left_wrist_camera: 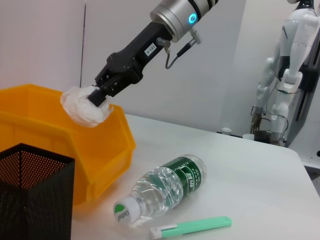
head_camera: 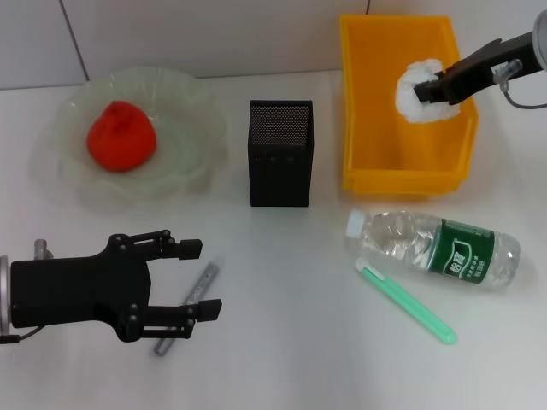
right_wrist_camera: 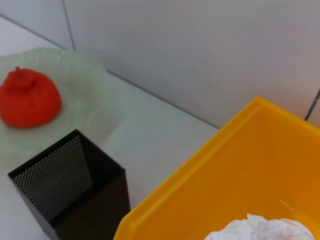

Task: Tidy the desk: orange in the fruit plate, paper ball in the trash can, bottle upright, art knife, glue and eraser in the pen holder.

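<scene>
A: Right gripper [head_camera: 433, 88]?
B: Clamped on the crumpled white paper ball [head_camera: 416, 90], over the yellow plastic bin [head_camera: 363, 102], far right.
A: Left gripper [head_camera: 195, 279]?
B: Near left, jaws spread above a grey metal art knife [head_camera: 188, 306] on the table.
A: Clutter?
B: Black mesh pen holder [head_camera: 280, 154] centre. Clear water bottle [head_camera: 432, 248] lying flat, green plastic stick [head_camera: 406, 301] just beside it. Orange [head_camera: 120, 137] sits in the glass plate [head_camera: 192, 107].

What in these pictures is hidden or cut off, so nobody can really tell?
- Inside of the black mesh pen holder: head view sees only its dark opening.
- Grey stick on the table: partly behind the left tool.
- Paper ball: cut by the right wrist view's edge.
- Eraser: none visible.
</scene>
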`<state>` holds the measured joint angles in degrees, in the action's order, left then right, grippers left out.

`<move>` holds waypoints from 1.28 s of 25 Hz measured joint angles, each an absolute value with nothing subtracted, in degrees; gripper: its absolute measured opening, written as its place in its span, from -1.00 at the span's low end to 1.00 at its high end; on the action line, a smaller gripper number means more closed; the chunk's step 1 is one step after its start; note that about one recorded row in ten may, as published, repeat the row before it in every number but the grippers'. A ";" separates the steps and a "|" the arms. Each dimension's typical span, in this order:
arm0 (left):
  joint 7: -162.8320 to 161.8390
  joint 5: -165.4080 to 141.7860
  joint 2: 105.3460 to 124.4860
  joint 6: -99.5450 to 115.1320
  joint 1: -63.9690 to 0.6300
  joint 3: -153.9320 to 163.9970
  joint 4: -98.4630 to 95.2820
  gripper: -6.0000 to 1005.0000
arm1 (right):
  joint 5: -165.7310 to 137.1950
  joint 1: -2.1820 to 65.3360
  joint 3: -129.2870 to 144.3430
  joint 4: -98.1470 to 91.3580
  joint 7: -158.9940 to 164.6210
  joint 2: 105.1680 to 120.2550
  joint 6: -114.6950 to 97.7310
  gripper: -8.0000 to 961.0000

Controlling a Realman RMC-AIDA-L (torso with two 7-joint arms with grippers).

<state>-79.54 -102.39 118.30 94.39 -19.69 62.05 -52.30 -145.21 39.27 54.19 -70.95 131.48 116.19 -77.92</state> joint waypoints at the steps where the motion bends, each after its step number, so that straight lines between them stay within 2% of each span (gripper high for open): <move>1: -79.54 -102.39 118.30 94.39 -19.69 62.05 -52.30 0.61 | -145.21 39.06 53.44 -71.19 131.47 116.36 -77.64 -0.51; 6: -79.54 -102.39 118.30 94.39 -19.68 62.14 -52.20 0.61 | -145.18 38.50 53.00 -72.15 131.46 116.72 -77.46 -0.48; 12: -79.54 -102.39 118.30 94.40 -19.69 62.14 -52.20 0.61 | -144.80 38.08 52.99 -73.11 131.46 116.81 -77.36 -0.05; 14: -79.54 -102.39 118.30 94.40 -19.68 62.14 -52.20 0.61 | -144.68 37.88 53.06 -74.23 131.43 116.88 -77.60 0.15; 21: -79.54 -102.39 118.30 94.40 -19.61 62.14 -52.20 0.61 | -140.45 36.85 53.04 -78.26 128.94 117.25 -82.15 0.16; 24: -79.54 -102.40 118.30 94.40 -19.66 62.07 -52.20 0.61 | -133.44 33.63 52.85 -83.80 125.65 117.56 -84.02 0.16; 32: -79.54 -102.39 118.29 94.40 -19.70 61.92 -52.21 0.60 | -118.11 26.92 46.61 -90.17 118.58 118.23 -85.91 0.45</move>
<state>-79.54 -102.39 118.29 94.40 -19.70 61.92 -52.21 -118.11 26.92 46.61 -90.17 118.58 118.23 -85.91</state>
